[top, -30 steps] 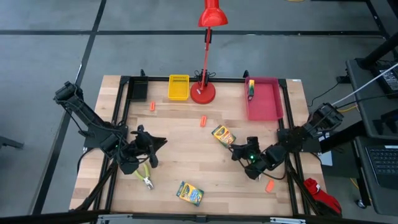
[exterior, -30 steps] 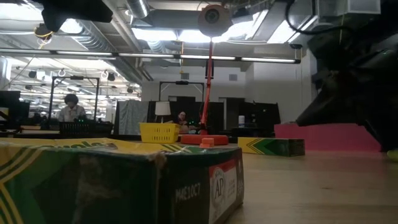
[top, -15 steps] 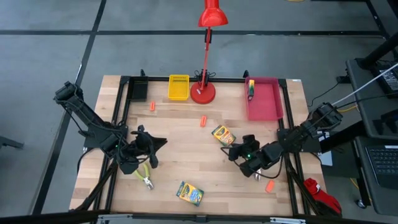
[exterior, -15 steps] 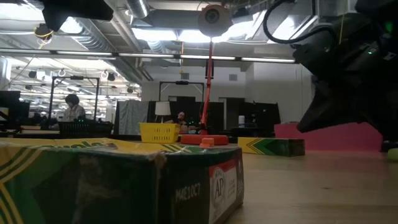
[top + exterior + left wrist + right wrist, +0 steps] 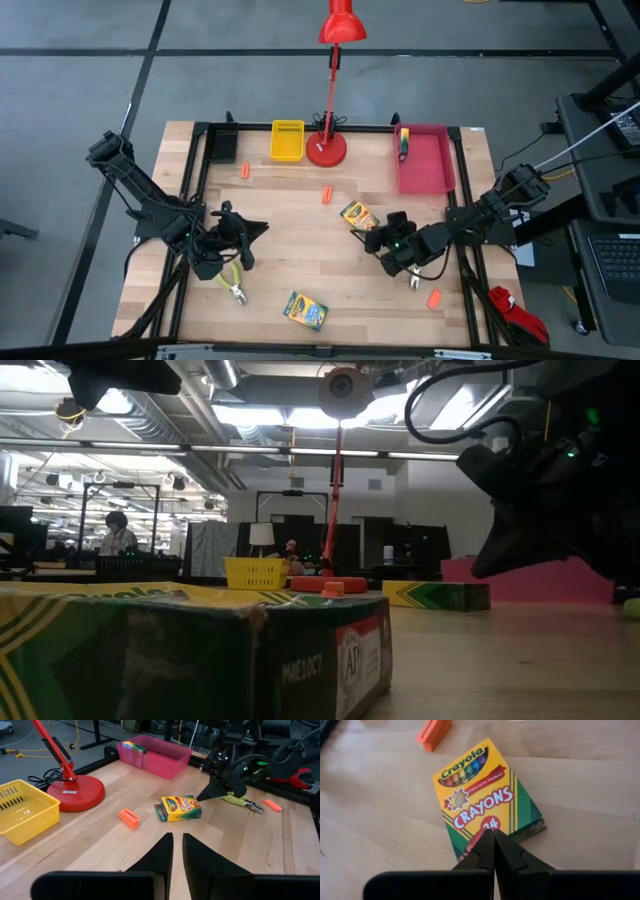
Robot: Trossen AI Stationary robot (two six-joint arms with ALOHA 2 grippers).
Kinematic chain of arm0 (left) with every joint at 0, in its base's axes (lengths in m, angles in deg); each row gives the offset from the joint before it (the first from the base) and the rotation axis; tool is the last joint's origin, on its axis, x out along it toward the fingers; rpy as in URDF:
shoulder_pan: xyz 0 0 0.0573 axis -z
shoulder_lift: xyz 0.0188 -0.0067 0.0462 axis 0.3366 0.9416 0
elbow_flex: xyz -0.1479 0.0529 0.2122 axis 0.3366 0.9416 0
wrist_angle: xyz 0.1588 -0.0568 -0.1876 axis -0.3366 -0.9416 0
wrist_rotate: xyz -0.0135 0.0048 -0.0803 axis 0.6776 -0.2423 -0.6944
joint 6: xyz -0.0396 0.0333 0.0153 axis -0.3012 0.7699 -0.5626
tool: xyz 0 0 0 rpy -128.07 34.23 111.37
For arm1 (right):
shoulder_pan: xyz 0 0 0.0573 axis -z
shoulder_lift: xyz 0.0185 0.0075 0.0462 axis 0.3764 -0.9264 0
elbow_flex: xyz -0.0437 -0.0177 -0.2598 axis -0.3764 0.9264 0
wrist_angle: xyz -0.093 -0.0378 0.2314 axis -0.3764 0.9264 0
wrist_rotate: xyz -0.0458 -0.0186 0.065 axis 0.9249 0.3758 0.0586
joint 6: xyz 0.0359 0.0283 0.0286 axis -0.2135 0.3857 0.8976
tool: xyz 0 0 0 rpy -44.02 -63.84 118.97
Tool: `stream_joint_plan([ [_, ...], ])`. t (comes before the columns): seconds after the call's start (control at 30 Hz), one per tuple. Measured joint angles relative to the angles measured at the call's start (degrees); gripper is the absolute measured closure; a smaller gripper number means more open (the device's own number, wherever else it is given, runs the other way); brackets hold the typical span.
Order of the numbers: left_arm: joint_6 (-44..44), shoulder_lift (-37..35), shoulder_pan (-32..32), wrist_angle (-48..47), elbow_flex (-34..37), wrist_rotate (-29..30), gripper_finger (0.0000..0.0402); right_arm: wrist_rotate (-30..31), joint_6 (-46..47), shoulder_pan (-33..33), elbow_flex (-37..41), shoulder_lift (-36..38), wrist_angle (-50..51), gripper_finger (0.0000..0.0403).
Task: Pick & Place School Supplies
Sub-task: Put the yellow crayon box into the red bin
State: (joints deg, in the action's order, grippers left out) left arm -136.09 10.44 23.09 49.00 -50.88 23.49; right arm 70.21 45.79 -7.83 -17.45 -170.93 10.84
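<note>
Crayon box (image 5: 357, 216) lies flat near the bench's middle as the right gripper (image 5: 371, 238), fingers clenched and empty, hovers just beside it, suggesting a pick is next, while the left gripper (image 5: 248, 232) waits nearly closed

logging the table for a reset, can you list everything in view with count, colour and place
crayon boxes: 3, yellow and green; one mid-table, one near the front edge, one in the pink tray
orange pieces: 3; far left, centre, front right
pliers: 2, lime-green handles; front left, front right
desk lamp: 1, red, far edge centre
yellow tray: 1, left of the lamp
pink tray: 1, far right
black tray: 1, far left corner
left claw: shut, above the front-left pliers
right claw: shut, beside the mid-table crayon box
</note>
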Motion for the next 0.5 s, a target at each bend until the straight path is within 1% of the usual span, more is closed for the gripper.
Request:
stream_joint_plan([
  [0.4, 0.00, 0.00, 0.00, -1.08, 0.00, -0.02, 0.0372, -3.59, -1.76, 0.04, 0.01, 0.00, 0.87, 0.0403],
  [0.5, 0.00, 0.00, 0.00, -1.09, 0.02, -0.02, 0.0375, -3.21, -1.88, 0.03, 0.01, 0.00, 0.91, 0.0403],
])
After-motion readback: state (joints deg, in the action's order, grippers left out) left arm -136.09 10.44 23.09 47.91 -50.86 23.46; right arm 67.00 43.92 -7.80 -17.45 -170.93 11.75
